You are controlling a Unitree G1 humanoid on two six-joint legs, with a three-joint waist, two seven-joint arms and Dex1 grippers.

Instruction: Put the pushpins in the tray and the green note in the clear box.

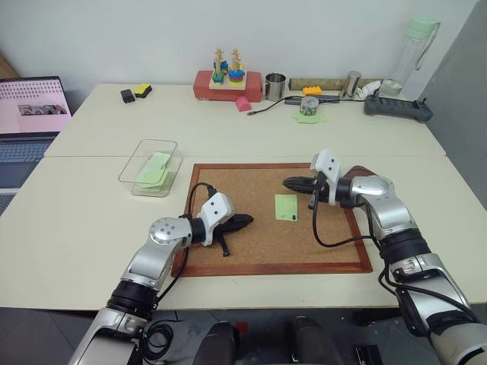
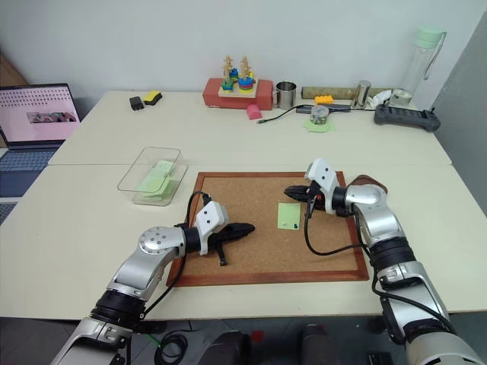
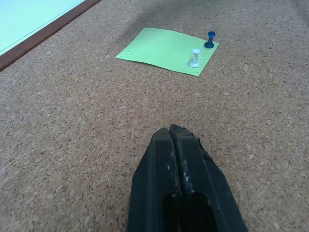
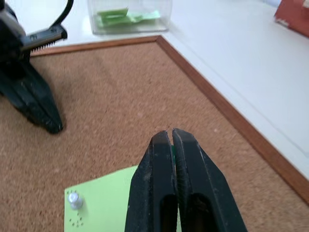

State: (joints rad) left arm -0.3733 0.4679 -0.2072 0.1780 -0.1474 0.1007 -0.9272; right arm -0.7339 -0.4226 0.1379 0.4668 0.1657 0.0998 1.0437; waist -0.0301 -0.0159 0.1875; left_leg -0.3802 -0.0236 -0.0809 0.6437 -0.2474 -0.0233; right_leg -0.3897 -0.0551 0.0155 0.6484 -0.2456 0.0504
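Your left gripper (image 1: 245, 221) is clenched with nothing between its fingers, tip resting low over the cork board (image 1: 259, 251) at about 9 o'clock from the green note (image 1: 286, 207). Your right gripper (image 1: 291, 183) hangs just above the note's 12 o'clock edge, fingers pressed together; the right wrist view shows a sliver of green between the tips, but you cannot tell whether that is a pushpin or the note behind. The note lies flat on the board, right of centre. In the left wrist view two pushpins stand at one end of it: a blue pushpin (image 3: 210, 39) at the edge and a white pushpin (image 3: 195, 57) just beside it. The clear box (image 1: 149, 167) sits off the board at 10 o'clock, already holding green paper scraps (image 1: 154, 170). A sliver of the brown tray (image 2: 367, 181) shows behind your right wrist, at the board's 2 o'clock corner.
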